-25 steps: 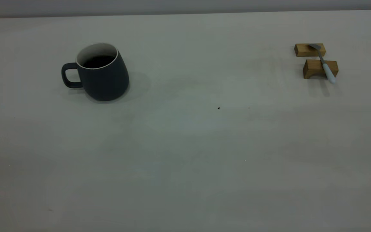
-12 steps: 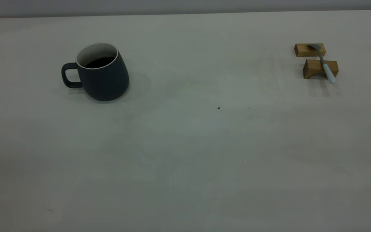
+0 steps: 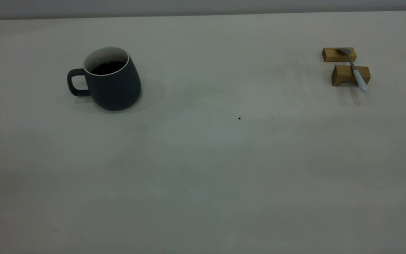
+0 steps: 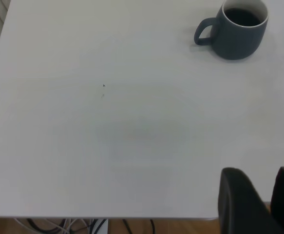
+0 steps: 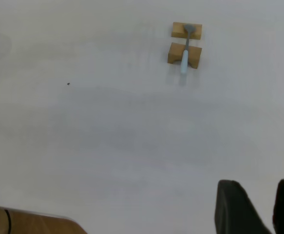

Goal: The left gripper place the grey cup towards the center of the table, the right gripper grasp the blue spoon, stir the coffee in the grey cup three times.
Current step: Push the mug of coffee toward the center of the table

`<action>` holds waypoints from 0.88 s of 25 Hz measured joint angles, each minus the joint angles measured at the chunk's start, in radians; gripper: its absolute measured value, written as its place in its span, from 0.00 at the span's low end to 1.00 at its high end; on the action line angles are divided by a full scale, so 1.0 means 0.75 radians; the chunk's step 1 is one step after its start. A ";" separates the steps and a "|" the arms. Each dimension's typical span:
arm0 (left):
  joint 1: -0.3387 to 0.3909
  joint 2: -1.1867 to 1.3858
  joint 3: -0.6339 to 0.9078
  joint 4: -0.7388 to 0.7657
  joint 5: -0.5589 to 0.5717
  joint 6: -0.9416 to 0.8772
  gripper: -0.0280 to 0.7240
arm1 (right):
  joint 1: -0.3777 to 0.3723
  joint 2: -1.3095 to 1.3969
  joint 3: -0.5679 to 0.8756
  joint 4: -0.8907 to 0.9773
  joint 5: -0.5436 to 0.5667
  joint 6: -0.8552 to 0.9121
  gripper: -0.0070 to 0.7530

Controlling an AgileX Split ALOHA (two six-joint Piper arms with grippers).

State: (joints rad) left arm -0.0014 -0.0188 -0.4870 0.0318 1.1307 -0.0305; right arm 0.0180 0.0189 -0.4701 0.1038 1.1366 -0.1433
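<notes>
**Cup at the left, spoon at the right, broad bare surface between**

The left gripper [image 4: 258,195] hangs at the near edge, fingers parted, grasping nothing. The grey cup [image 3: 110,83] stands upright at the left, coffee [image 3: 108,67] inside. The middle of the off-white surface [image 3: 203,158] lies open. At the far right the blue spoon [image 3: 355,70] bridges two wooden blocks [image 3: 350,74]. The right gripper [image 5: 258,200] hovers released, well apart.

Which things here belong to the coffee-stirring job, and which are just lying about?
For the job:
cup with coffee
spoon
table
left pincer, right pincer, both back near the table edge

Just there:
two wooden blocks under the spoon
dark speck
</notes>
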 joint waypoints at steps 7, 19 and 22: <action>0.000 0.210 -0.072 0.000 -0.066 -0.004 0.35 | 0.000 0.000 0.000 0.000 0.000 0.000 0.33; 0.000 1.248 -0.360 0.000 -0.459 0.247 0.43 | 0.000 0.000 0.000 0.000 0.000 0.000 0.33; 0.000 1.517 -0.497 0.004 -0.495 0.451 0.59 | 0.000 0.000 0.000 0.000 0.000 0.000 0.33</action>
State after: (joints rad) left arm -0.0014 1.1188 -0.8598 0.0345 0.7598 0.3080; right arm 0.0180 0.0189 -0.4701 0.1038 1.1363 -0.1433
